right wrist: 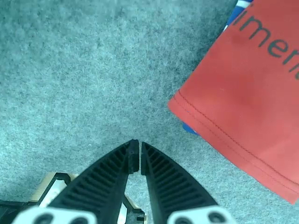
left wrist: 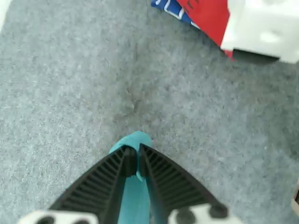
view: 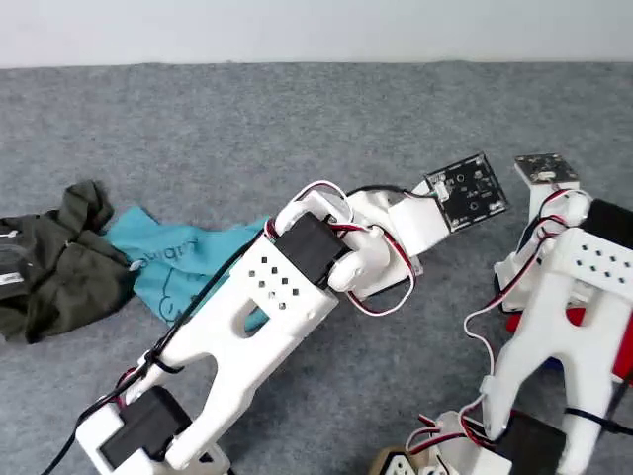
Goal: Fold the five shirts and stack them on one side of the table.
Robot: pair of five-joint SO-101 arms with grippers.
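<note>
Left gripper [left wrist: 134, 161]: clamped on an edge of the teal shirt [left wrist: 135, 140].
Right gripper [right wrist: 137, 156]: pressed together, empty, beside the red shirt [right wrist: 247, 93].
Teal shirt: on the table [view: 297, 129], touching the olive shirt [view: 54, 262].
Red shirt: atop the blue shirt [left wrist: 164, 6].

Beyond my left jaws, past the teal shirt [left wrist: 134, 140] pinched between them, the table [left wrist: 70, 93] lay open; farther ahead the red shirt [left wrist: 205, 18] and my right arm [left wrist: 261, 28] barred the way. Before my right jaws lay open table, the red shirt beside.

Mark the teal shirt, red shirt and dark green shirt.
teal shirt [view: 166, 244], high view, middle of the cloth.
red shirt [right wrist: 243, 88], right wrist view, flat middle.
dark green shirt [view: 59, 262], high view, crumpled middle.
</note>
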